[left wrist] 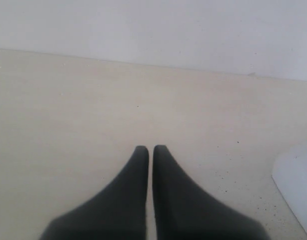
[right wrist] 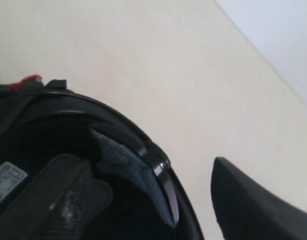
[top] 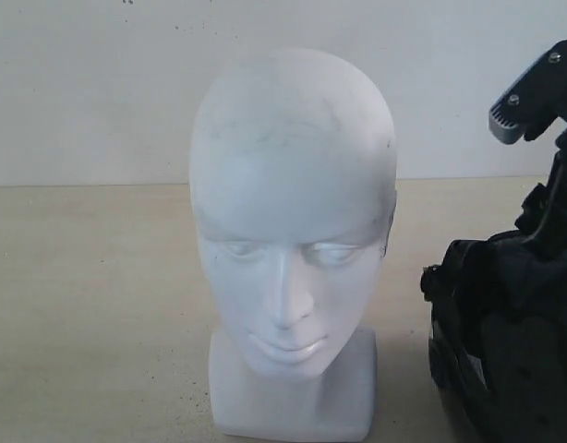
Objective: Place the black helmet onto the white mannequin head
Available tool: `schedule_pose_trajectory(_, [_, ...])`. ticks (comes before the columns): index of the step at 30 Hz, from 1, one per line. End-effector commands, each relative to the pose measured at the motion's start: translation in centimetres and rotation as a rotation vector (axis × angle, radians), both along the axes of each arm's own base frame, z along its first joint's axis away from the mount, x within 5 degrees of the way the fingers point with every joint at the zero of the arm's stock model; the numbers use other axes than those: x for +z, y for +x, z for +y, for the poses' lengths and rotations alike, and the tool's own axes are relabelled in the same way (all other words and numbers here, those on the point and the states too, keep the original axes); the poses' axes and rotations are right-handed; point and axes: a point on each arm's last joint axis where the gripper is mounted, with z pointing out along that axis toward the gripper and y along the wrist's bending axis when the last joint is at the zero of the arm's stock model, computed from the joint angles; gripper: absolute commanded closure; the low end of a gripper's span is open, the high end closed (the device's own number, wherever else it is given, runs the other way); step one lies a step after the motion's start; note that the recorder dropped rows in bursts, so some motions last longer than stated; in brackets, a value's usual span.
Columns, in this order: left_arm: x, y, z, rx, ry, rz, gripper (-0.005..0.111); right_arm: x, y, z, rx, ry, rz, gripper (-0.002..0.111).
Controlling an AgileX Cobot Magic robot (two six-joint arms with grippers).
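The white mannequin head (top: 293,231) stands upright in the middle of the table, face toward the camera, its crown bare. The black helmet (top: 505,332) rests on the table just to its right, apart from it. In the right wrist view the helmet's opening faces up, showing mesh padding (right wrist: 118,160) and straps. My right gripper (right wrist: 168,170) straddles the helmet's rim, open: one finger (right wrist: 253,205) sits outside the shell with table showing between them, and the other is hidden inside. My left gripper (left wrist: 150,150) hovers over bare table, shut and empty.
A pale wall runs along the back edge of the beige table (top: 90,305). The right arm (top: 542,92) rises above the helmet at the right edge. The corner of the mannequin's base (left wrist: 296,190) shows beside the left gripper.
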Motion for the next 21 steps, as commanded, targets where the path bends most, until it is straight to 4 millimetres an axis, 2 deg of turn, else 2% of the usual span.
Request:
schedule_pose_trajectory(1, [-0.1,0.0,0.0,0.002,-0.001,-0.003,0.102,0.7,-1.2,-0.3,-0.193,0.145,0.043,0.043])
schedule_pose_trajectory(6, [-0.1,0.0,0.0,0.002,-0.001,-0.003,0.102,1.7,-2.9,-0.3,-0.306,0.281,0.092,0.043])
schedule_pose_trajectory(9, [-0.1,0.0,0.0,0.002,-0.001,-0.003,0.102,2.4,-4.9,0.2,-0.332,0.395,0.185,0.043])
schedule_pose_trajectory(14, [-0.1,0.0,0.0,0.002,-0.001,-0.003,0.102,3.5,-7.6,1.2,-0.227,0.505,0.293,0.043])
schedule_pose_trajectory(17, [-0.1,0.0,0.0,0.002,-0.001,-0.003,0.102,1.8,-9.3,2.5,-0.140,0.481,0.465,0.043])
schedule_pose_trajectory(21, [-0.1,0.0,0.0,0.002,-0.001,-0.003,0.102,-0.8,-10.8,4.6,-0.126,0.489,0.548,0.043])
